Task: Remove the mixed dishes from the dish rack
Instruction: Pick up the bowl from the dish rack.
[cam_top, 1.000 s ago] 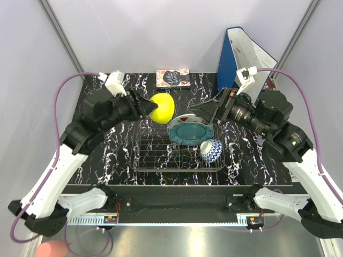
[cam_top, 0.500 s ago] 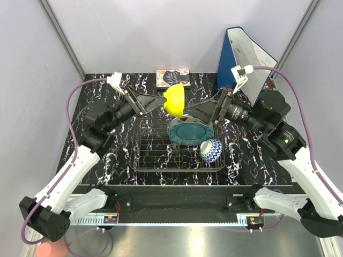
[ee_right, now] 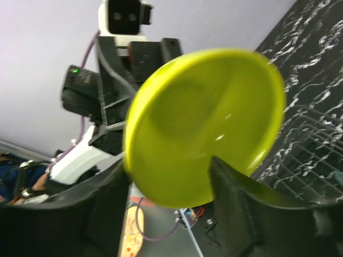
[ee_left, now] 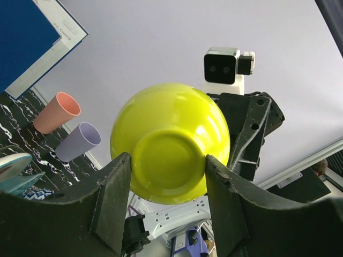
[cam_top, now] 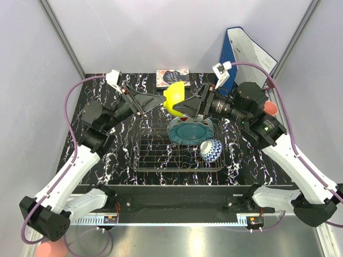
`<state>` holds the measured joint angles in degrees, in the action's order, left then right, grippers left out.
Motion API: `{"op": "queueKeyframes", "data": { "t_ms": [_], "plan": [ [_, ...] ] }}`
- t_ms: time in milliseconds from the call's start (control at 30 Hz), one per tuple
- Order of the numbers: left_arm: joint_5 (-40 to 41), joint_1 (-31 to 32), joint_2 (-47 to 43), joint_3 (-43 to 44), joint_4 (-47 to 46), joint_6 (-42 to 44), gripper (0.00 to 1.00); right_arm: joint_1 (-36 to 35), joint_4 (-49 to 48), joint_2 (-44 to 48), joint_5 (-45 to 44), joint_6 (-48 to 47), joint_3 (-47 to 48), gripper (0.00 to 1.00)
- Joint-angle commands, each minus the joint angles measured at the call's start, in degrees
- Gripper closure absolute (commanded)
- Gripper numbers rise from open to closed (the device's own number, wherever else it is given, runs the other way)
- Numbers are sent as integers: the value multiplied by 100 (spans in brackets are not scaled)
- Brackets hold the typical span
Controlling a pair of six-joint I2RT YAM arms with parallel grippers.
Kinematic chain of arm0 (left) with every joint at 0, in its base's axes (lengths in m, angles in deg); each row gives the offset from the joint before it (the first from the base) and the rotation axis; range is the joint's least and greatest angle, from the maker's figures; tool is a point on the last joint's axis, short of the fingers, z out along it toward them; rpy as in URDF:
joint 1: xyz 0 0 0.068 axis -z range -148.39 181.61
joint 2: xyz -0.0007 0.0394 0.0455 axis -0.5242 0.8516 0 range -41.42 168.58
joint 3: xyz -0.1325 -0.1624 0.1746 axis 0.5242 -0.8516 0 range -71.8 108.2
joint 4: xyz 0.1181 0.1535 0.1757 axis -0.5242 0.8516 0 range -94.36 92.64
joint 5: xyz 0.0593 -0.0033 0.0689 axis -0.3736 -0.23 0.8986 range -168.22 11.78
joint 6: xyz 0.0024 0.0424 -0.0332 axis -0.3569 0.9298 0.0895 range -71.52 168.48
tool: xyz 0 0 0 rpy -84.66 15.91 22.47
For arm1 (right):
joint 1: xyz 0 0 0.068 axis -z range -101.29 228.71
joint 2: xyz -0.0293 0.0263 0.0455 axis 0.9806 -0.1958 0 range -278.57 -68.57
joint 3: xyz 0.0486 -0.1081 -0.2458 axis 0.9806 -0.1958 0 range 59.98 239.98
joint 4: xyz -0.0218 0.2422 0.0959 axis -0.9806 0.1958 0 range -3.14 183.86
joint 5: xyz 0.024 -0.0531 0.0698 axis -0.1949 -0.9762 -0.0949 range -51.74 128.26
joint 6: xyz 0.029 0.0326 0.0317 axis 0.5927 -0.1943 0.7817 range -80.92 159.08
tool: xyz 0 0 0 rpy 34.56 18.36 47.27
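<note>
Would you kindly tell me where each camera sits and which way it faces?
Top external: above and behind the arm bases, looking down on the dish rack; left hand and right hand show.
Left wrist: on the left arm, facing the underside of the yellow-green bowl; the left hand grips it.
Right wrist: on the right arm, facing the bowl's inside; the right hand straddles it.
Shared: all three show the bowl.

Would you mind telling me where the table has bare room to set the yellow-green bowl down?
Bare table lies left of the dish rack, and right of it toward the front. Crowded: the back right, by the blue binder and pink cup; the book sits back centre.
</note>
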<state>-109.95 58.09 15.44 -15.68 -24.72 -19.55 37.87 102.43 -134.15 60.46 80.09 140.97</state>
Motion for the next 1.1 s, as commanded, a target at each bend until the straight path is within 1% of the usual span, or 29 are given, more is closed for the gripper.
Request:
{"op": "queueKeyframes", "data": {
  "t_ms": [0, 67, 100, 167, 200, 233, 267, 300, 333, 367, 400, 433, 467, 500, 533, 567, 600, 633, 667, 700, 733, 767, 800, 833, 867, 933, 1000, 1033, 1067],
  "plan": [
    [-106, -20, -114, 84, -522, -79, 100, -29, -502, 151, -21, -94, -30, 46],
    [-97, -20, -105, 40, -522, -79, 100, -29, -511, 230, -110, -111, -74, 59],
    [-97, -20, -105, 31, -522, -79, 100, -29, -503, 247, -145, -111, -101, 69],
    [-97, -20, -88, 22, -522, -79, 100, -29, -511, 256, -154, -120, -119, 75],
    [-88, -20, -70, 22, -522, -79, 100, -29, -511, 265, -172, -94, -136, 86],
    [-80, -20, -70, 22, -504, -70, 100, -29, -511, 265, -163, -85, -145, 92],
    [-79, -20, -52, 31, -487, -61, 98, -29, -503, 291, -172, -94, -145, 98],
    [-79, -20, -44, 40, -443, -44, 92, -29, -503, 300, -215, -85, -154, 100],
    [-79, -20, -26, 40, -399, -9, 66, -29, -494, 318, -250, -85, -171, 100],
    [-71, -20, -26, 31, -381, 18, 48, -29, -433, 379, -347, -94, -171, 100],
    [-53, -29, -26, 48, -224, 53, 27, -29, -363, 406, -426, -155, -137, 100],
    [-44, -29, -35, 83, -118, 166, 18, -29, -275, 432, -514, -216, -101, 100],
    [-18, -29, -26, 118, -13, 219, 1, -29, -39, 476, -732, -286, -40, 100],
    [87, -20, -43, 136, 310, 272, 1, -29, 111, 502, -865, -478, 108, 100],
    [166, -37, -96, 180, 513, 438, 1, -29, 565, 529, -1040, -576, 214, 100],
    [254, -46, -131, 206, 724, 527, 1, -29, 874, 511, -1529, -821, 363, 100],
    [489, -73, -166, 224, 1214, 606, 1, -29, 1208, 503, -1839, -954, 704, 100],
    [614, -81, -201, 242, 1436, 798, 1, -29, 1794, 511, -2129, -1059, 847, 100],
    [719, -99, -297, 242, 1621, 887, 1, -29, 2026, 546, -2723, -1269, 961, 100],
    [955, -99, -324, 250, 2014, 1001, 1, -29, 2298, 546, -3060, -1324, 1171, 100],
    [1053, -99, -360, 277, 2227, 1194, 1, -29, 2954, 494, -3420, -1359, 1295, 100],
    [1150, -99, -421, 294, 2395, 1274, 1, -29, 3317, 433, -4137, -1394, 1436, 100],
    [1316, -99, -456, 286, 2683, 1353, 1, -29, 3695, 354, -4492, -1360, 1655, 100],
    [1405, -90, -474, 303, 2808, 1519, 1, -29, 4351, 231, -4818, -1290, 1709, 100],
    [1571, -73, -509, 312, 3044, 1582, 1, -21, 4610, 204, -5334, -1150, 1640, 100],
    [1748, -29, -553, 321, 3248, 1757, 1, -12, 5111, 195, -5786, -842, 1395, 100],
    [1994, 85, -545, 364, 3485, 1959, 1, 207, 5245, 204, -5788, -499, 876, 100],
    [2064, 172, -536, 382, 3556, 2021, 1, 330, 5245, 195, -5597, -333, 509, 100],
    [2152, 217, -527, 382, 3652, 2083, 1, 662, 5193, 177, -5473, -287, 323, 100]
  ]
}}
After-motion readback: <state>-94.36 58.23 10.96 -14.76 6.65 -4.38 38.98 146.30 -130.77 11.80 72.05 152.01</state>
